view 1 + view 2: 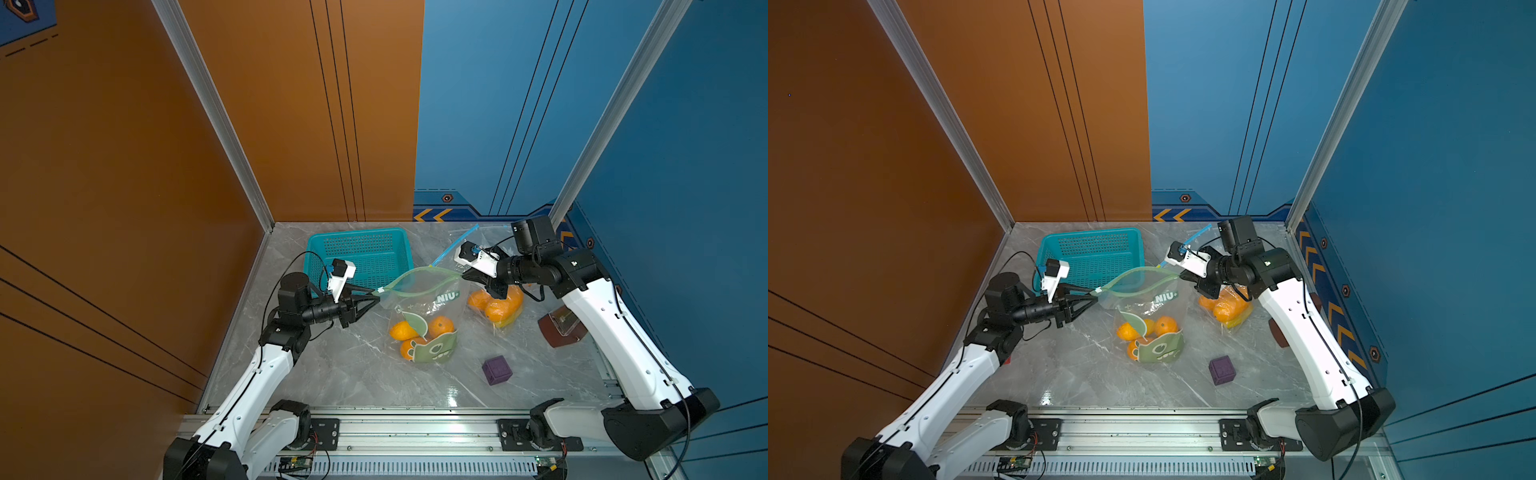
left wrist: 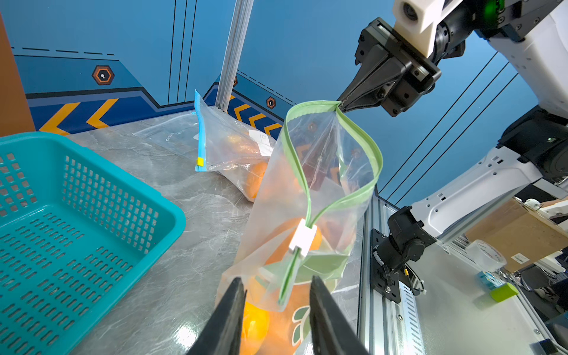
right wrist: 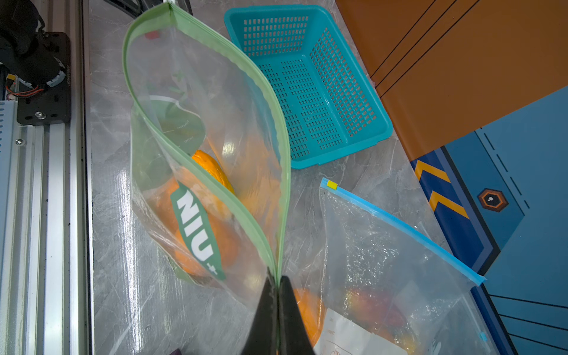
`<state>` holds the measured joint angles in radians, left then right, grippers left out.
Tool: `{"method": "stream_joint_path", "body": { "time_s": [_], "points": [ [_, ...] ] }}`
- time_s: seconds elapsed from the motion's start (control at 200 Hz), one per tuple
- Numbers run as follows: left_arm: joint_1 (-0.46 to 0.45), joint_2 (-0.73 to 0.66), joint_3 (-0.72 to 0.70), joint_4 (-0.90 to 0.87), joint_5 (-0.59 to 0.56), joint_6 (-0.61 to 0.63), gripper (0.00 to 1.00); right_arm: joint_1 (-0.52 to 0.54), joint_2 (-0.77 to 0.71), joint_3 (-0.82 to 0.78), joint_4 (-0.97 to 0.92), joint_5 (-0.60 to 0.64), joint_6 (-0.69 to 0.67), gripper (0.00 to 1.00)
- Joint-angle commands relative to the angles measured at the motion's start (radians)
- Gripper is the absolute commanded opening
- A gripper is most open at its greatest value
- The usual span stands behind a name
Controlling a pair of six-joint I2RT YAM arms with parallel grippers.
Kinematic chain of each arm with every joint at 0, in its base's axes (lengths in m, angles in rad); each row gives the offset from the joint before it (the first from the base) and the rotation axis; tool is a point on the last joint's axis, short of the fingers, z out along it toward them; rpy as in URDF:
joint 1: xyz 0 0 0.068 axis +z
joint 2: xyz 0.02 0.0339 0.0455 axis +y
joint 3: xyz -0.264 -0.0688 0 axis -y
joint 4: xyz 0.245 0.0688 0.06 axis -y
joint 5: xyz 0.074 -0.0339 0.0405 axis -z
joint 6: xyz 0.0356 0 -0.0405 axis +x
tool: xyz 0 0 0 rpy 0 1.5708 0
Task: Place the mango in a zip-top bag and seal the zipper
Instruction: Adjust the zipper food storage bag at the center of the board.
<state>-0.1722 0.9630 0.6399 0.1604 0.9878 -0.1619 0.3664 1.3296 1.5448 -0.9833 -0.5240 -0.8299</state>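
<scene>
Several orange fruits (image 1: 440, 326) in gaping clear bag (image 1: 432, 305)

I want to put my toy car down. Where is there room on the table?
Bare marble table lies between the green-zip bag, the purple cube and the front rail. Crowded at the back: teal basket, blue-zip bag, brown box.

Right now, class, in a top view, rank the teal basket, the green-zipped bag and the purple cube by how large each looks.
1. Teal basket and green-zipped bag: too alike to rank, and the bag hangs raised, nearer the camera.
2. Purple cube: clearly smallest.
</scene>
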Motion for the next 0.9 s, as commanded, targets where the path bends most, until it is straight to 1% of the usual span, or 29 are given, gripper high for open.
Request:
{"method": "stream_joint_path", "body": {
  "time_s": [0.0, 0.055, 0.1, 0.135, 0.205, 0.225, 0.265, 0.32, 0.38, 0.42, 0.48, 0.611, 0.636, 0.731, 0.836, 0.896],
  "points": [
    [-0.001, -0.016, 0.023, -0.016, -0.013, 0.021, 0.36, -0.004, -0.002, -0.006, 0.017, -0.031, 0.003, 0.0],
    [-0.003, -0.015, 0.028, -0.015, -0.012, 0.023, 0.33, -0.004, -0.003, -0.006, 0.016, -0.031, 0.003, 0.0],
    [-0.007, -0.011, 0.034, -0.015, -0.013, 0.025, 0.33, -0.004, -0.002, -0.006, 0.017, -0.031, 0.003, 0.0],
    [-0.012, -0.008, 0.039, -0.016, -0.013, 0.027, 0.3, -0.004, -0.001, -0.006, 0.016, -0.031, 0.003, 0.0],
    [-0.022, 0.003, 0.05, -0.016, -0.014, 0.033, 0.29, -0.004, -0.001, -0.007, 0.017, -0.033, 0.003, 0.0],
    [-0.025, 0.007, 0.054, -0.017, -0.012, 0.035, 0.26, -0.004, 0.0, -0.006, 0.017, -0.032, 0.003, 0.0],
    [-0.031, 0.014, 0.061, -0.016, -0.012, 0.037, 0.23, -0.003, 0.0, -0.007, 0.017, -0.031, 0.004, 0.0],
    [-0.039, 0.022, 0.069, -0.016, -0.013, 0.04, 0.22, -0.004, 0.002, -0.007, 0.016, -0.03, 0.005, 0.0],
    [-0.042, 0.028, 0.075, -0.016, -0.011, 0.042, 0.12, -0.003, 0.001, -0.007, 0.017, -0.027, 0.004, 0.0],
    [-0.043, 0.028, 0.076, -0.015, -0.012, 0.042, 0.1, -0.004, 0.0, -0.008, 0.017, -0.027, 0.004, 0.0],
    [-0.042, 0.024, 0.072, -0.016, -0.014, 0.044, 0.03, -0.006, 0.0, -0.008, 0.017, -0.024, 0.004, 0.0],
    [-0.03, 0.009, 0.063, -0.015, -0.018, 0.046, 0.03, -0.01, 0.0, -0.008, 0.017, -0.021, 0.003, 0.0],
    [-0.026, 0.007, 0.063, -0.018, -0.018, 0.047, 0.0, -0.011, -0.001, -0.008, 0.017, -0.021, 0.002, 0.0],
    [-0.013, 0.001, 0.069, -0.045, -0.019, 0.063, 0.0, -0.018, 0.002, -0.005, 0.018, -0.018, 0.005, 0.0],
    [-0.006, -0.013, 0.098, -0.103, -0.015, 0.108, 0.0, -0.02, -0.001, 0.003, 0.017, -0.017, 0.01, 0.0],
    [-0.006, -0.015, 0.133, -0.163, -0.01, 0.154, 0.0, -0.02, -0.008, 0.015, 0.018, -0.019, 0.012, 0.04]
  ]
}}
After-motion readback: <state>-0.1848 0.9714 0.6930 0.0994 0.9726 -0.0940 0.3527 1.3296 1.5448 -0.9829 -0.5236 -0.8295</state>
